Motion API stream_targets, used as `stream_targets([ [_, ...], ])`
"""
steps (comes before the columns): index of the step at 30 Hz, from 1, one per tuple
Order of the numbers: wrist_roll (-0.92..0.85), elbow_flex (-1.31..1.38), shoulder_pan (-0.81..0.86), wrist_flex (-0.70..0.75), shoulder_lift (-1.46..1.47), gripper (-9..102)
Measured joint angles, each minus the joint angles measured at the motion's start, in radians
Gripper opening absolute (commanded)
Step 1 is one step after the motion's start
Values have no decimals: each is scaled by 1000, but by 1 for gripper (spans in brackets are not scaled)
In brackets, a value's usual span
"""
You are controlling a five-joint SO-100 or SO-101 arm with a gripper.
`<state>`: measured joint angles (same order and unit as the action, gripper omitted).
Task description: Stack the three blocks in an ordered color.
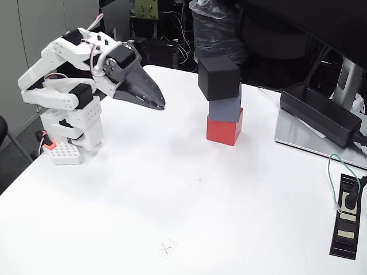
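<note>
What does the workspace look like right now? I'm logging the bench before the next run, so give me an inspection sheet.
Surface: white table, faint taped marks.
Job's things: black block on grey block on red block; black one sits skewed.
Clutter: long black power brick on a grey stand base; black power strip.
Grippers: gripper shut, folded back, apart from the stack.
Cables: green cable to the strip.
Surroundings: dark cluttered shelves behind.
</note>
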<state>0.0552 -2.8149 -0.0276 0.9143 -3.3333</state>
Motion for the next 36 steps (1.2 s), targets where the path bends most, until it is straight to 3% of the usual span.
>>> stream_targets([
  [12, 35, -272, -81, -216, -3, -1],
  [36, 35, -276, -97, -232, 3, -1],
])
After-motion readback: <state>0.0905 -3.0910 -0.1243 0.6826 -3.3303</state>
